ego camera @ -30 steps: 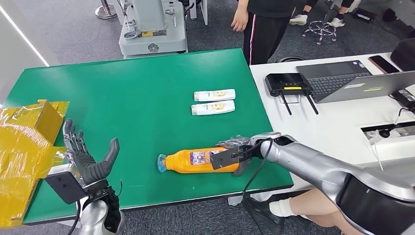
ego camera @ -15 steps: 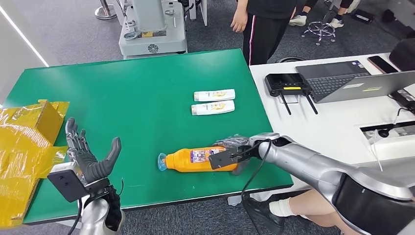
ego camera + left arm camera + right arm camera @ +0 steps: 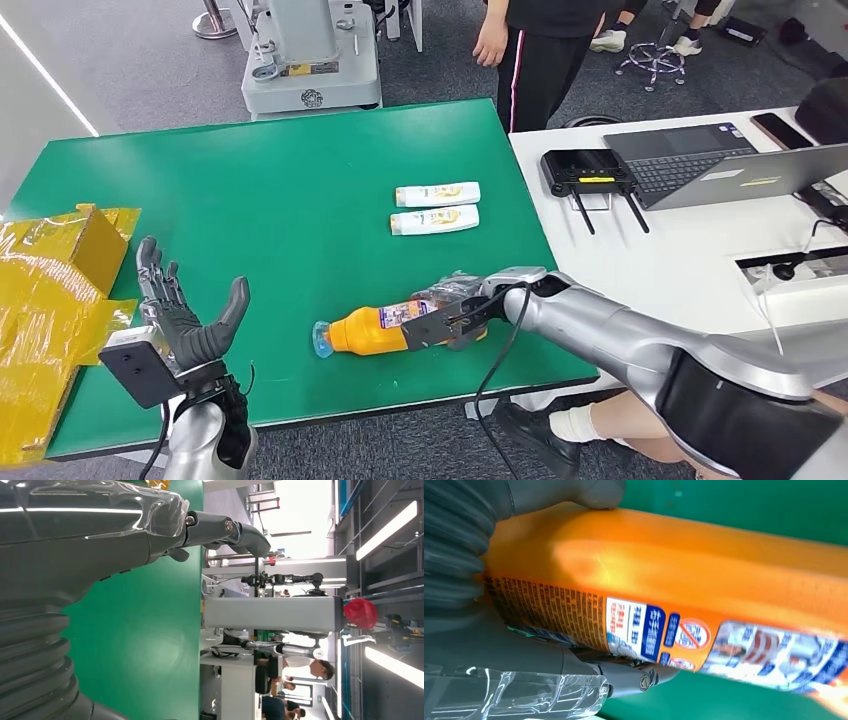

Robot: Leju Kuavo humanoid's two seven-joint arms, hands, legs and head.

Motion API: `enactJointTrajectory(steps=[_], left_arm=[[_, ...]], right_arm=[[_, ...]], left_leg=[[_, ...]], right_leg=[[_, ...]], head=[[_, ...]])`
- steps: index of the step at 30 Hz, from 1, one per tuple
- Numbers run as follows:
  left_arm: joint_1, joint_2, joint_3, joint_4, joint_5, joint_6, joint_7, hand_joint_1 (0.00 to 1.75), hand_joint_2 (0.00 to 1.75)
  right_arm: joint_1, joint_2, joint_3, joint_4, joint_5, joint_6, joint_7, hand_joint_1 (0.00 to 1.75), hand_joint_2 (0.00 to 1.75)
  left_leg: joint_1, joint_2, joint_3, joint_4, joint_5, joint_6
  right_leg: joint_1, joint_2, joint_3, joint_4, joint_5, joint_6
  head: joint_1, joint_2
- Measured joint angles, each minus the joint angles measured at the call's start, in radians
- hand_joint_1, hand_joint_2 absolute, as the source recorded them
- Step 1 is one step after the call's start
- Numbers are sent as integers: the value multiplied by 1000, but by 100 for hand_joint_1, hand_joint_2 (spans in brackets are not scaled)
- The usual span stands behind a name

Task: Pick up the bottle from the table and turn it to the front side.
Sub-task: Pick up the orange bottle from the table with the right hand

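Observation:
An orange bottle (image 3: 366,329) with a pale blue cap lies near the front edge of the green table (image 3: 270,200), cap pointing left and tilted toward me. My right hand (image 3: 455,305) grips its base end, fingers wrapped round the body. In the right wrist view the orange bottle (image 3: 684,585) shows its printed label side, with my thumb (image 3: 574,495) over it. At the table's front left corner my left hand (image 3: 185,325) is raised, palm up and fingers spread, holding nothing. The left wrist view shows the hand (image 3: 100,535) above green cloth.
Two white tubes (image 3: 437,207) lie side by side mid-table. Yellow wrapped packaging (image 3: 50,310) covers the left edge. A white desk (image 3: 680,250) with a laptop (image 3: 720,160) and router (image 3: 590,172) stands to the right. A person (image 3: 540,50) stands behind the table.
My right hand has dragged the bottle leftward and turned it, so the cap end now sits nearer the front edge. The left hand has risen slightly.

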Motion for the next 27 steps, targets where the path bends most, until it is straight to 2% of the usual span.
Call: enactJointTrajectory(steps=[8, 17, 22, 27], left_arm=[[-2, -4, -2, 0, 7, 15, 0, 0, 175], [6, -3, -2, 0, 13, 14, -3, 0, 175], [20, -3, -2, 0, 14, 16, -15, 0, 175], [23, -2, -2, 0, 15, 16, -17, 0, 175]], right_arm=[[4, 37, -5, 35, -13, -37, -23, 175, 175], [40, -1, -43, -1, -29, -71, -27, 175, 175], [68, -2, -84, -14, -44, -143, -62, 175, 175], [79, -2, -113, -21, -47, -157, -68, 175, 175]], left_leg=[[0, -1, 0, 0, 0, 0], [0, -1, -2, 0, 0, 1], [0, -1, -2, 0, -1, 1], [0, -1, -2, 0, -1, 1]], right_leg=[[0, -1, 0, 0, 0, 0], [0, -1, -1, -1, 0, 0], [0, -1, -1, -1, 0, 1], [0, -1, -1, -1, 0, 1]], head=[[0, 0], [0, 0], [0, 0], [0, 0]])
